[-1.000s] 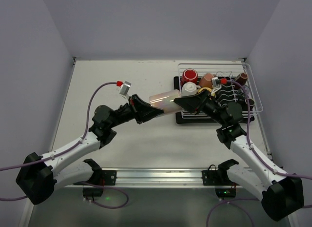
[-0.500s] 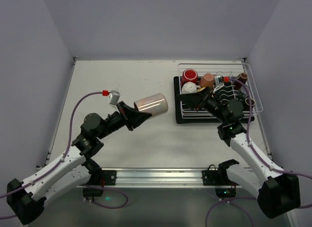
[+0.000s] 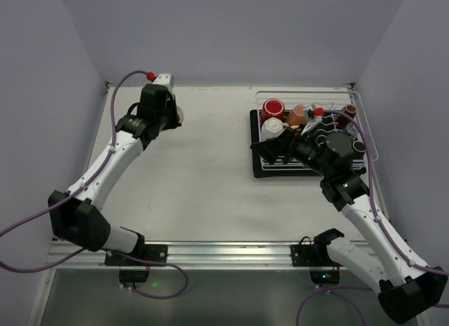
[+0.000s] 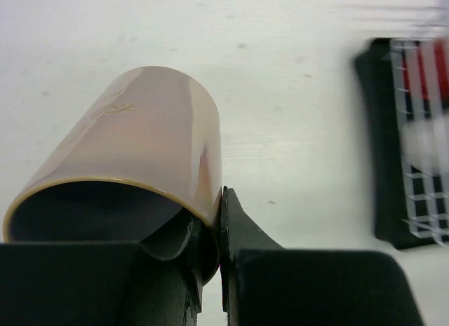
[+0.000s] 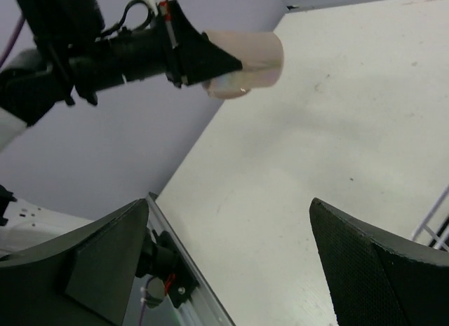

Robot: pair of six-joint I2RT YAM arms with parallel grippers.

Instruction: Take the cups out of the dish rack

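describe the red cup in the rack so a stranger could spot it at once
Find the white wire dish rack on the right side of the table. In its far left corner sits the red cup, with a white cup just in front of it and a pinkish-brown cup to its right. It is the only red cup.

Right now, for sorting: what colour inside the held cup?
Glossy tan cup: dark inside; left wrist view.

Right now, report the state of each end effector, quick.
Left end effector: closed on the wall of the pinkish cup.
Right end effector: open, holding nothing.
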